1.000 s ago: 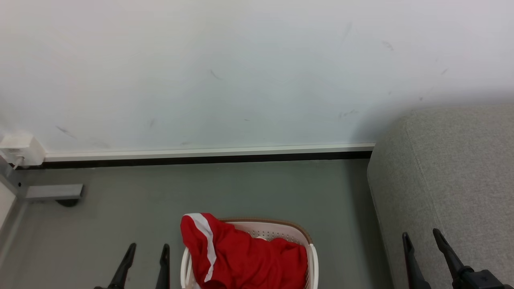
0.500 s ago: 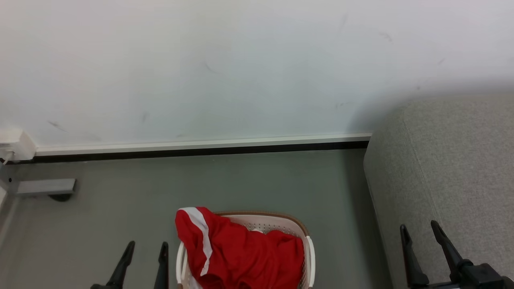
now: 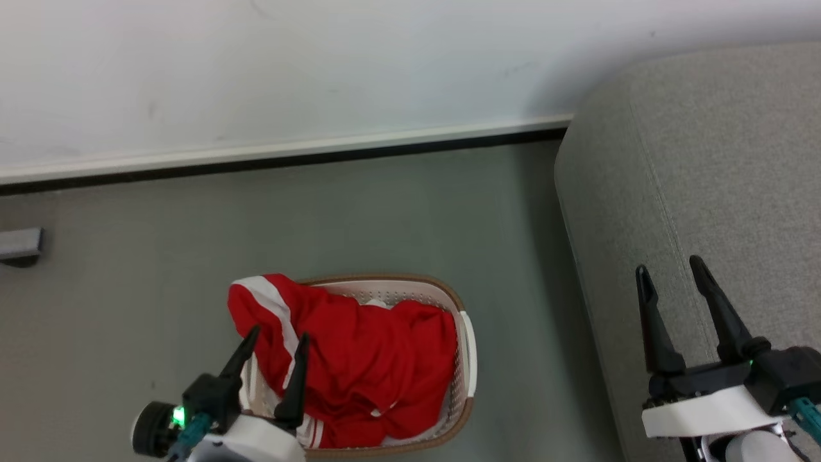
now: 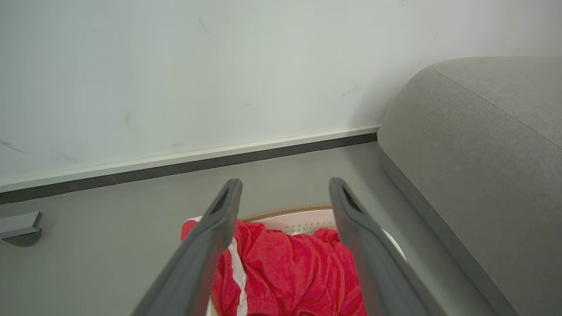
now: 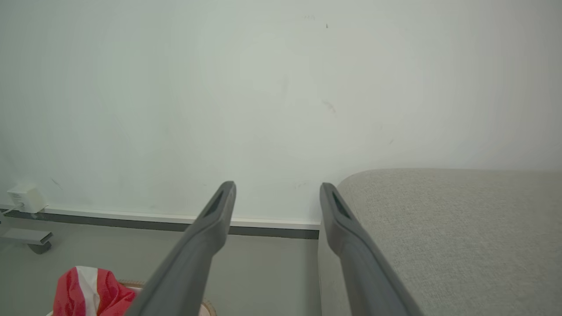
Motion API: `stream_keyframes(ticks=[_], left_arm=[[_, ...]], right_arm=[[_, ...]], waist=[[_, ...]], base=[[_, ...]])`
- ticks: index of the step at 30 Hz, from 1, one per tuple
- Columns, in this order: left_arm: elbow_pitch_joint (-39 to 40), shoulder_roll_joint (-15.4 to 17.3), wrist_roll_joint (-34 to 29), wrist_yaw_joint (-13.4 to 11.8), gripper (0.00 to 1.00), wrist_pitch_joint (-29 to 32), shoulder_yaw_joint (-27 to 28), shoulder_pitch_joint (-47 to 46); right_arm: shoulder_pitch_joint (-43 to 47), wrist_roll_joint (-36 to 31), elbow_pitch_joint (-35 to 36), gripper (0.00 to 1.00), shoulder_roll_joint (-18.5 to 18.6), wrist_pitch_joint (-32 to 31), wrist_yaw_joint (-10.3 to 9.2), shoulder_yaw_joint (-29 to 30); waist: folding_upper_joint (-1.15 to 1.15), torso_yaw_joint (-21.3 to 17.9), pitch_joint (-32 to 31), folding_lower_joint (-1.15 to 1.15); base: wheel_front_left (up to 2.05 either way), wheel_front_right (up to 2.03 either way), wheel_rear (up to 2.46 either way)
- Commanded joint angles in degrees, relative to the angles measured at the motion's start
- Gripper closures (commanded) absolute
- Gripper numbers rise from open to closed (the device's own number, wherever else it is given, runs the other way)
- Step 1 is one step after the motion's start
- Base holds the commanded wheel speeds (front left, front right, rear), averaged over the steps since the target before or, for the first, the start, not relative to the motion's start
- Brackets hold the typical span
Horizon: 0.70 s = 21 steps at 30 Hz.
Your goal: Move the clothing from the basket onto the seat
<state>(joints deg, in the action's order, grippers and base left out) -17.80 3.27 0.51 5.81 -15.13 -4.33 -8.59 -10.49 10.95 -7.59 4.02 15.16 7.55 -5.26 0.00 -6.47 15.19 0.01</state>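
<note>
Red clothing (image 3: 359, 359) heaped in basket (image 3: 469, 346), a striped fold spilling over its far-left rim. Basket sits on grey floor (image 3: 385, 212); open floor up to the wall skirting (image 3: 288, 151), a narrower strip to the seat's (image 3: 705, 160) left edge. Left gripper (image 3: 279, 332) over basket's near-left rim, jaws apart, empty. Right gripper (image 3: 667, 264) over seat's left edge, jaws apart, empty.

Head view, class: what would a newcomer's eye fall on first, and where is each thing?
The bright red clothing heaped in the cream basket, low and centre on the grey floor, draws the eye first. Next comes the big grey seat filling the right side. The open left gripper shows in front of the clothing, the open right gripper in front of the seat.
</note>
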Motion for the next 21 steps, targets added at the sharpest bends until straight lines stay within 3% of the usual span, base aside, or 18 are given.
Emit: stream_keyframes(ticks=[1, 6, 13, 21], left_arm=[[-3.0, 0.8, -0.9, 0.1, 0.0, -0.1, -0.5, -3.3], [-12.4, 0.8, -2.4, 0.0, 0.0, 1.5, -2.3, -12.4], [-24.3, 1.2, -3.7, -1.3, 0.0, 8.2, -3.4, -24.0], [-33.8, 3.6, -5.0, -7.5, 0.0, 11.8, -2.1, -33.9]], right_arm=[[-2.2, 0.9, 1.1, 0.0, 0.6, 0.0, -0.12, -0.2], [-6.4, 1.2, 3.9, 0.0, 0.8, 0.0, -0.12, -0.3], [-11.4, 1.5, 8.5, 0.0, 0.8, 0.0, -0.12, -0.5], [-14.4, 1.1, 13.0, 0.0, 1.2, 0.0, -0.12, -1.2]], waist=[[0.0, -2.9, 5.3, -0.01], [0.0, -5.2, 11.8, -0.01], [0.0, -7.6, 20.4, -0.01], [0.0, -8.4, 27.2, -0.01]], base=[[0.0, 0.0, 0.0], [0.0, 0.0, 0.0], [0.0, 0.0, 0.0], [0.0, 0.0, 0.0]])
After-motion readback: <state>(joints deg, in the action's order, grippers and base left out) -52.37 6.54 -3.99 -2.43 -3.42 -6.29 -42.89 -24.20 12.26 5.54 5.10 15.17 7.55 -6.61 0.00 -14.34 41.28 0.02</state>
